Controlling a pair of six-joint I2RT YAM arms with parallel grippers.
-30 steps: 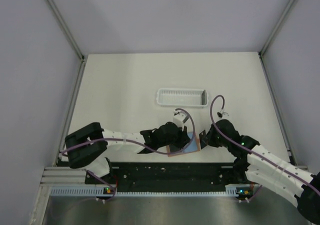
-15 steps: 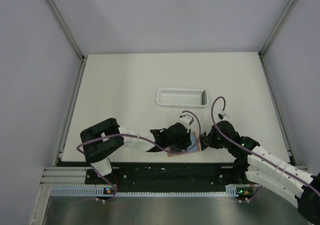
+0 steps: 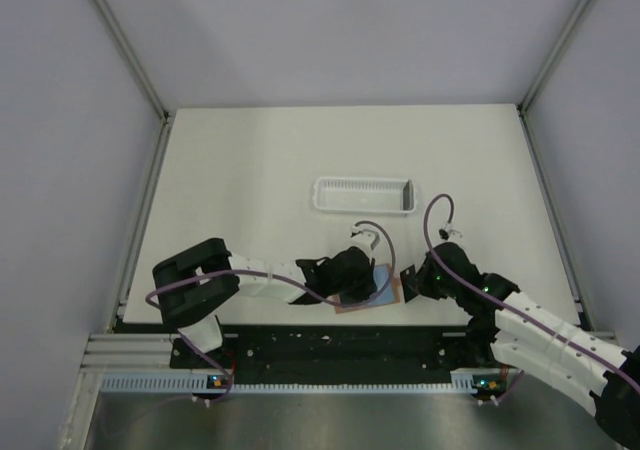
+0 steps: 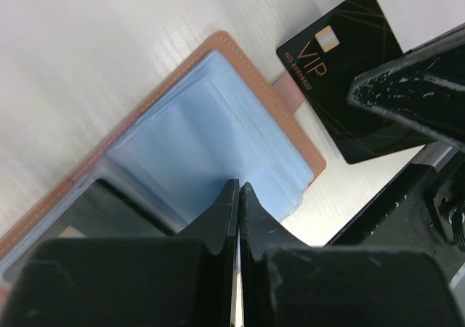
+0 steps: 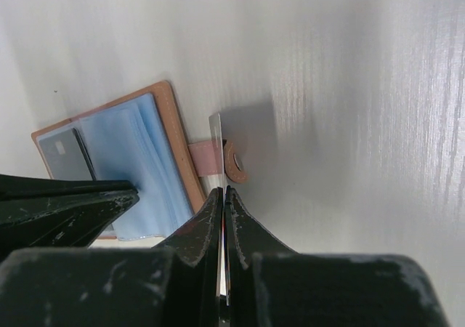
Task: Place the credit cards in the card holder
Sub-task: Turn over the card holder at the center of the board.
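The card holder [image 4: 196,131] lies open near the table's front edge, reddish-brown rim and pale blue sleeves up. One dark credit card [image 5: 64,156] sits inside a sleeve on its left half. My left gripper [image 4: 238,187] is shut, tips just over the blue sleeves, with nothing seen between them. My right gripper [image 5: 223,190] is shut on the other credit card [image 4: 341,73], black with gold "VIP" lettering. It holds that card on edge beside the holder's strap [image 5: 218,160], off the right rim. From above, both grippers [image 3: 368,278] [image 3: 410,275] flank the holder [image 3: 385,292].
A white slatted tray [image 3: 362,195] stands behind the card holder, mid-table. The black mounting rail [image 3: 330,342] runs right along the holder's near side. Grey walls close in the left, right and back of the table.
The left gripper's jaws have closed over the blue sleeves, and its elbow swung inward. The right gripper with its card has stayed beside the holder's right edge.
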